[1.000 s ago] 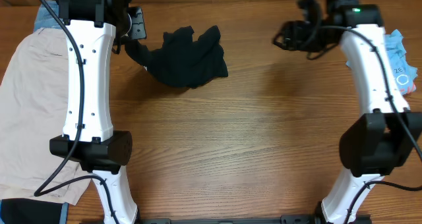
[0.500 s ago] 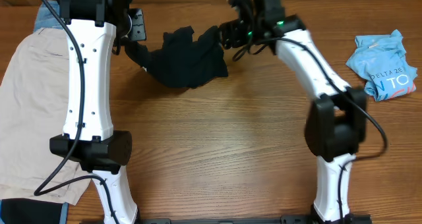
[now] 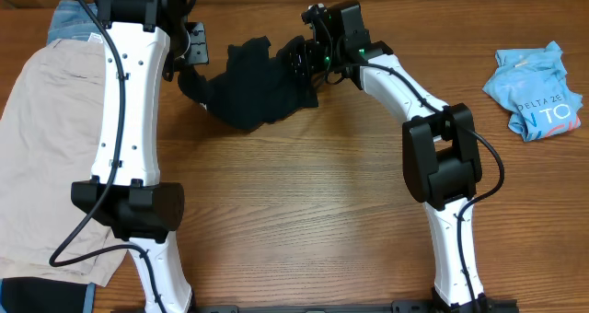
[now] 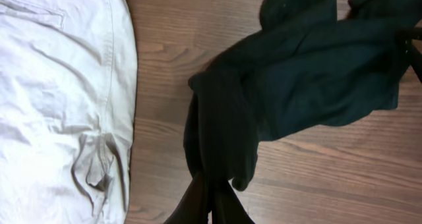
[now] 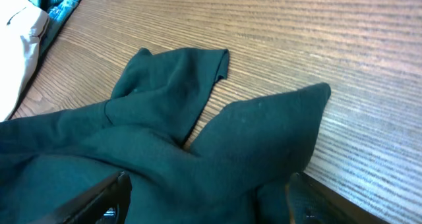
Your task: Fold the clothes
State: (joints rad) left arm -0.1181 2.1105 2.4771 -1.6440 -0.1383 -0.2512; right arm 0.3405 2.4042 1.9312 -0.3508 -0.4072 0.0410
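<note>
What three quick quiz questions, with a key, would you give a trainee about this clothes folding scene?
1. True or false: the left hand is shut on the black T-shirt.
2. Where does the light-blue printed tee lie: A, on the robot's left; B, on the robot's right; C, under the black T-shirt?
3. Fill in: the right hand, over the black T-shirt's edge, is ___.
Key: 1 true; 2 B; 3 open.
</note>
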